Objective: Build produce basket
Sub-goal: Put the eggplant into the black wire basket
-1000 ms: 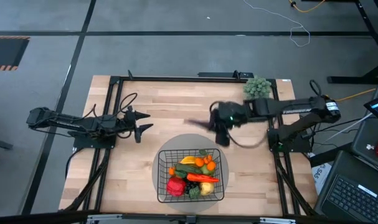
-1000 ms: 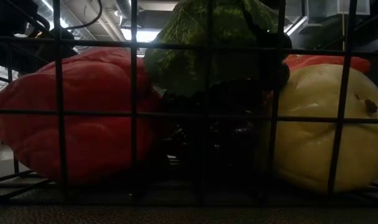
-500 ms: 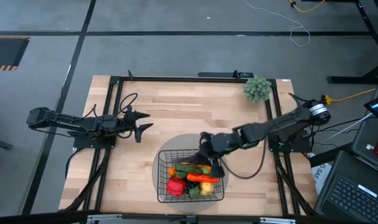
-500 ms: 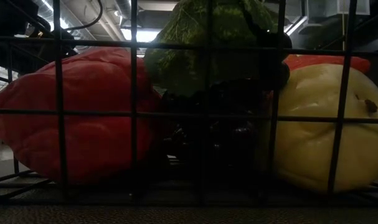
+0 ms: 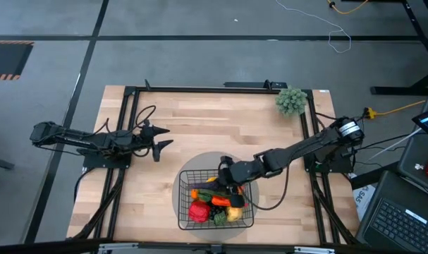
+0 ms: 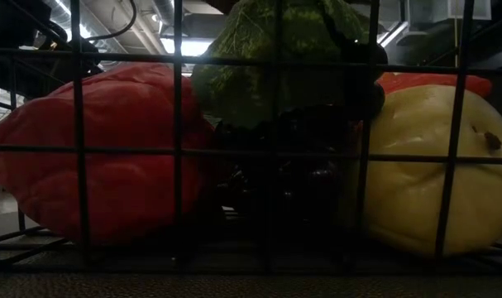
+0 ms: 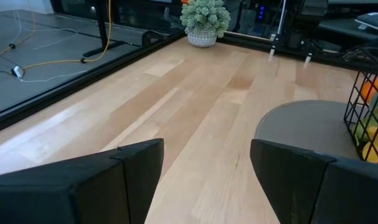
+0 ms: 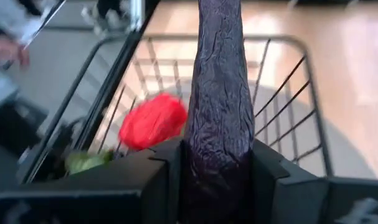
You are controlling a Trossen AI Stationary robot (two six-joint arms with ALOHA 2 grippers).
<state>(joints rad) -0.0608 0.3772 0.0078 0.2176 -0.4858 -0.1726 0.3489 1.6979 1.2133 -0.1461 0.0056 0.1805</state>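
Observation:
The black wire basket (image 5: 182, 204) stands on a grey round mat near the table's near edge. It holds a red pepper (image 5: 199, 210), an orange carrot (image 5: 228, 202), green pieces and a yellow fruit (image 6: 424, 174). My right gripper (image 5: 228, 176) reaches over the basket's far side and is shut on a purple eggplant (image 8: 220, 93). In the right wrist view the basket's wires (image 8: 282, 81) and the red pepper (image 8: 152, 121) lie beyond it. My left gripper (image 5: 164, 137) waits open at the table's left, well above the tabletop (image 7: 204, 180). My right gripper pinches the purple eggplant between its two fingers (image 8: 160, 177), with the part held (image 8: 217, 155) low on its body. The eggplant runs on forward past the fingertips, along the fingers, and its free end (image 8: 220, 18) reaches out over the inside of the basket. It is lifted clear of the table.
A grey-green bushy ball (image 5: 290, 101) in a small pot sits at the table's far right corner. The grey mat (image 5: 199, 161) shows around the basket. Bare wood lies between the left gripper and the basket. Black frame rails run along the table's edges.
My right gripper has travelled from the far middle of the table toward the near edge and a little left, carrying the eggplant, and now hangs over the basket's far side. The left arm and the produce in the basket have kept still.

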